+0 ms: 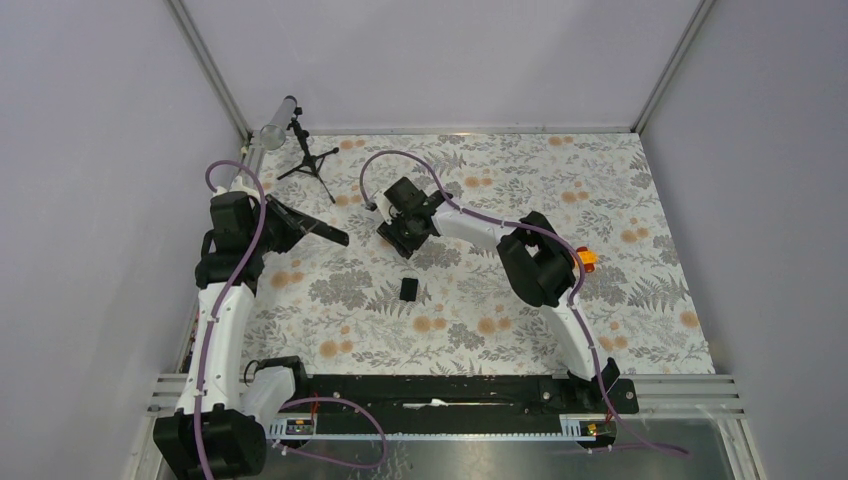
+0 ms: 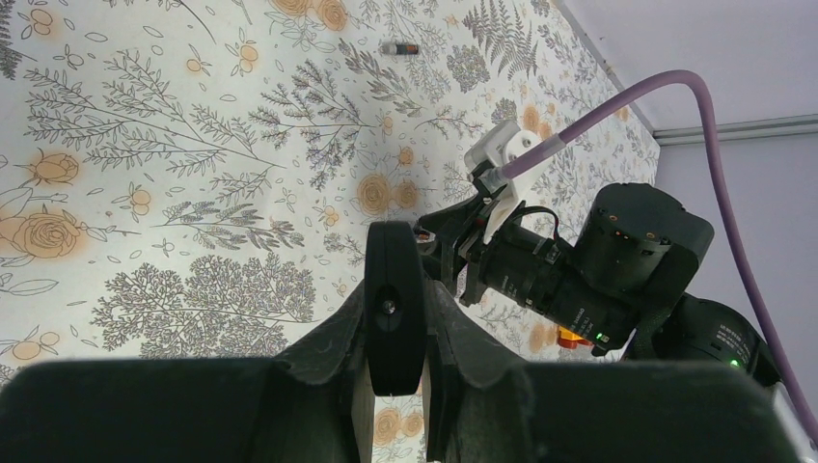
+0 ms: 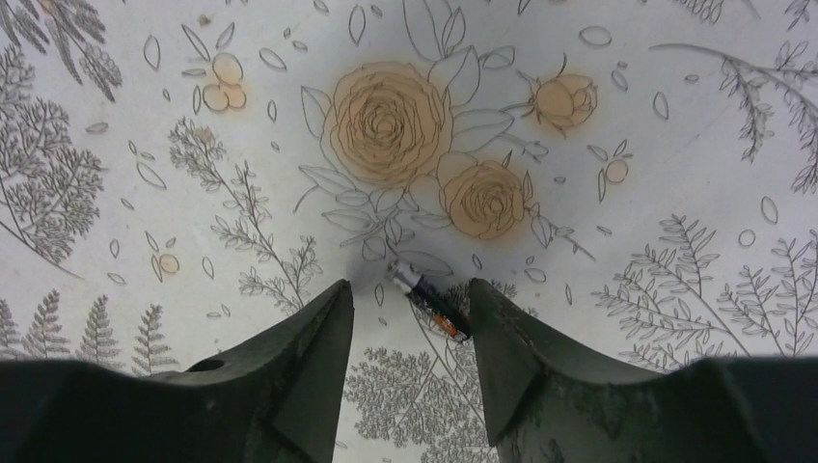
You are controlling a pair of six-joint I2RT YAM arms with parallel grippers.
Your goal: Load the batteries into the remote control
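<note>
Lying flat on the flowered table [image 3: 145, 77], one battery [image 3: 429, 303] runs slantwise across the gap of the right gripper [image 3: 410, 289]. Its silvery end points toward the roses and its other end sits just beside one jaw. That gripper stands partly open, gripping nothing. The left gripper [image 2: 395, 333] is clamped on the remote control [image 2: 394, 270], whose long axis points toward the right arm [image 2: 617, 260]. A second battery [image 2: 398, 47] lies well apart.

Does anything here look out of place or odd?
A small black cover lies loose on the table, apart from the remote control that the left gripper holds. One battery lies askew between the right gripper's open fingers.
</note>
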